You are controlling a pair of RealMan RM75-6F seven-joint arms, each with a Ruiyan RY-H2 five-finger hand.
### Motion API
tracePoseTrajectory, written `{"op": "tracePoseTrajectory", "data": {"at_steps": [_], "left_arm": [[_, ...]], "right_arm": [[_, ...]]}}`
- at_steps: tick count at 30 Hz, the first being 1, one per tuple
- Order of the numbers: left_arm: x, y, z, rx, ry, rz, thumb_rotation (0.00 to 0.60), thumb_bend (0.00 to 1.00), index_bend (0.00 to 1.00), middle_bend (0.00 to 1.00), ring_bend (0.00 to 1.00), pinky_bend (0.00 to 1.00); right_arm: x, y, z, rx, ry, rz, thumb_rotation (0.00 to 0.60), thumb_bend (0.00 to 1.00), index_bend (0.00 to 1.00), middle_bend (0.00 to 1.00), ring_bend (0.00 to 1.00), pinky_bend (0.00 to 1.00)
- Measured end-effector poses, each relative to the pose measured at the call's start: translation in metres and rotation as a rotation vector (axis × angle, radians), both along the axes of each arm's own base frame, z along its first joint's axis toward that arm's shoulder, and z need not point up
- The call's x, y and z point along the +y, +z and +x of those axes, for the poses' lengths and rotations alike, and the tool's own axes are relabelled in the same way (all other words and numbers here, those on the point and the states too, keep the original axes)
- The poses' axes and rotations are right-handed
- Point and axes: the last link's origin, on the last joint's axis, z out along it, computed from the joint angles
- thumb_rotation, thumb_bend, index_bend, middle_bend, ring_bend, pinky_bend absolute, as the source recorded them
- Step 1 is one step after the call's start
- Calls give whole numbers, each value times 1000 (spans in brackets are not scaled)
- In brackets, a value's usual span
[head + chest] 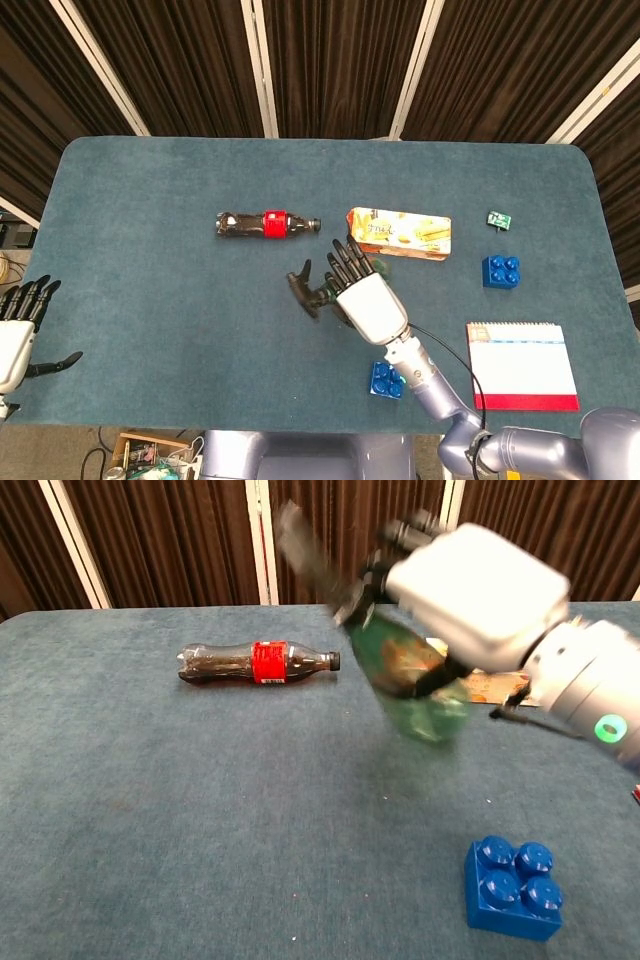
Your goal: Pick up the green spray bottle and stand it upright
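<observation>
My right hand (365, 300) (470, 590) grips the green spray bottle (412, 685) and holds it well above the table, tilted with its black trigger head (305, 287) (310, 560) up and to the left. In the head view the hand covers most of the green body; only the black head shows. The bottle's base hangs free over the blue cloth. My left hand (18, 328) hovers near the table's near left edge, fingers apart, holding nothing.
A cola bottle (266, 224) lies on its side at centre left. A yellow biscuit box (400, 232) lies just behind my right hand. Blue bricks (385, 379) (501, 271), a notepad (522, 365) and a small green item (500, 219) sit to the right.
</observation>
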Motion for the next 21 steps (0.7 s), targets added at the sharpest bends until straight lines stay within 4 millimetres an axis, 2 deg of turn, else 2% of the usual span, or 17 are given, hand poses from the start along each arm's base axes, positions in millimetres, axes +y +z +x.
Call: {"op": "tracePoseTrajectory", "data": {"at_steps": [11,21], "left_arm": [[0,-3,1,2,-7,-14,600,0,0,0,0,37],[0,-5,2,3,-9,-20,600,0,0,0,0,36]], "right_arm": [[-15,42,-1,-326,-8,13,600,500,981,247,0,39],[-41,67,-27,-633,-265,131,600,500,983,248,0,40]]}}
